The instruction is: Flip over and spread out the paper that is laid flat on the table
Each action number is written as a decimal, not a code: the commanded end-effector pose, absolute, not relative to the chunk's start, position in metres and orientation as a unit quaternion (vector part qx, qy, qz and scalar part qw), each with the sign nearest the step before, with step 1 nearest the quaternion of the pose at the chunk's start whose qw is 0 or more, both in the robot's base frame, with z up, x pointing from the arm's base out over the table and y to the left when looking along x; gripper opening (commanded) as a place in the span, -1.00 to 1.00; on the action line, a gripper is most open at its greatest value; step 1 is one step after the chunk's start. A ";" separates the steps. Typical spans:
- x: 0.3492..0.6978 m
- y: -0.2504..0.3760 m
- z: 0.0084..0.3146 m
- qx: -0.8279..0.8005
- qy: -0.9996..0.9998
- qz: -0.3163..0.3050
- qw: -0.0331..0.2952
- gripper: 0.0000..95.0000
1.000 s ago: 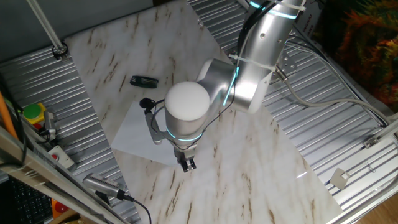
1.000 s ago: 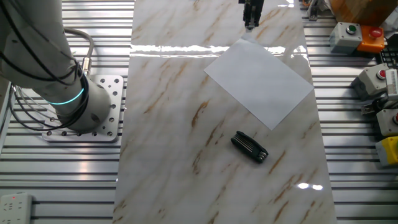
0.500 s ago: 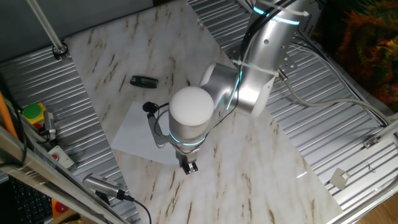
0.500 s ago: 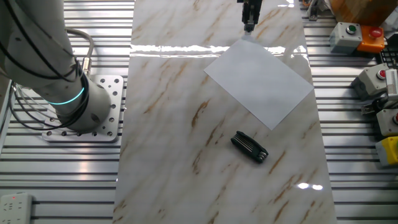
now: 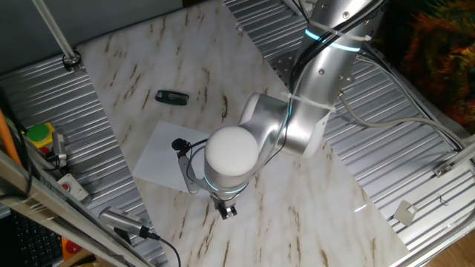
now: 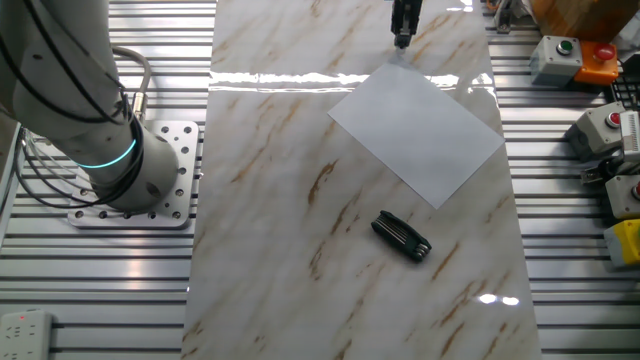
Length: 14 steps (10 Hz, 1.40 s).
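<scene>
Paper (image 6: 417, 133): lies flat on the table (image 6: 290, 250), turned diamond-wise to the board's edges; all four corners down, none curled.
Paper, far corner: points toward the gripper (image 6: 403, 38), which stands just beyond that corner, over bare marble.
Paper, right corner: near the table's right edge, close to the ribbed metal panel (image 6: 560, 250).
Gripper: hangs upright, fingertips pointing down near the board; holds nothing; fingers close together, though cannot tell if fully clenched. In the one fixed view, pokes out (image 5: 226, 211) beneath the rounded wrist, just off the paper (image 5: 165, 154).
Black folding tool (image 6: 401, 236): lies on the marble just off the paper's near corner, apart from it.
Open room: wide bare marble left of the paper and beyond the tool, toward the near end.
Arm base (image 6: 110, 150): well left of the paper, on the metal panel.
</scene>
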State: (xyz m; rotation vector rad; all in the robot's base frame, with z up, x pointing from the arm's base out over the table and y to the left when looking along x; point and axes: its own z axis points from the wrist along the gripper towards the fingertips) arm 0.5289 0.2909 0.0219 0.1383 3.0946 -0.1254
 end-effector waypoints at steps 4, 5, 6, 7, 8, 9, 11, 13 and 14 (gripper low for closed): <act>0.528 0.292 0.026 0.025 0.997 -0.063 0.023 -0.60; 0.528 0.292 0.026 0.023 0.997 -0.064 0.023 -0.60; 0.528 0.292 0.026 0.022 0.997 -0.065 0.023 -0.60; 0.528 0.292 0.026 0.021 0.997 -0.065 0.023 -0.60; 0.528 0.292 0.026 0.020 0.997 -0.065 0.023 -0.60; 0.528 0.292 0.026 0.020 0.997 -0.064 0.023 -0.60; 0.528 0.292 0.026 0.019 0.998 -0.064 0.023 -0.60; 0.527 0.292 0.026 0.017 0.998 -0.064 0.023 -0.60; 0.527 0.291 0.026 0.016 0.998 -0.065 0.023 -0.60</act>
